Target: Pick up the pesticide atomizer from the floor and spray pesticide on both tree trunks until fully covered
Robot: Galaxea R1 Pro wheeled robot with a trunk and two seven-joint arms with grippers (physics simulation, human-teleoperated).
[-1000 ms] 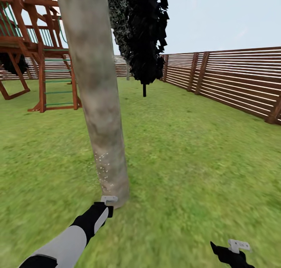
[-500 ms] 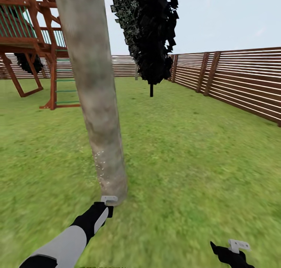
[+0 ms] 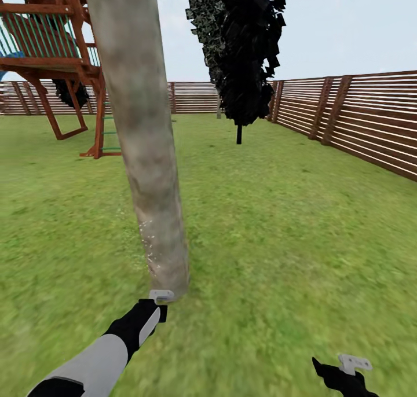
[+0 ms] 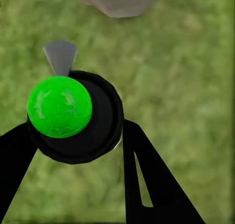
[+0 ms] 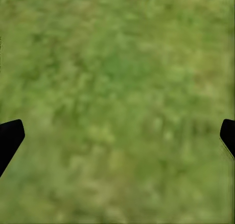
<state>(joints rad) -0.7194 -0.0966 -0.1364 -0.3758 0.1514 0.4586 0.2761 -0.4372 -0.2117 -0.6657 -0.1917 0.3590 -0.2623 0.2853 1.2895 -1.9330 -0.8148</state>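
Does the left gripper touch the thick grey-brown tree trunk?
Cannot tell. In the head view the left gripper overlaps the base of the tree trunk; the left wrist view suggests grass between them, not plainly.

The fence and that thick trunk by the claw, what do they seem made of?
The fence looks like brown stained wood: horizontal slats on posts. The tree trunk looks like rough matte bark, blotchy grey-brown, with whitish specks low down near the left claw.

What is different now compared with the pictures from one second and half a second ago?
The robot moved sideways to the right around the near trunk while turning left: the play tower, black-leaved tree and fence slid right in the head view. The left claw stays at the foot of the tree trunk, shut on the atomizer; whitish specks remain on the bark. The right claw stays open over grass.
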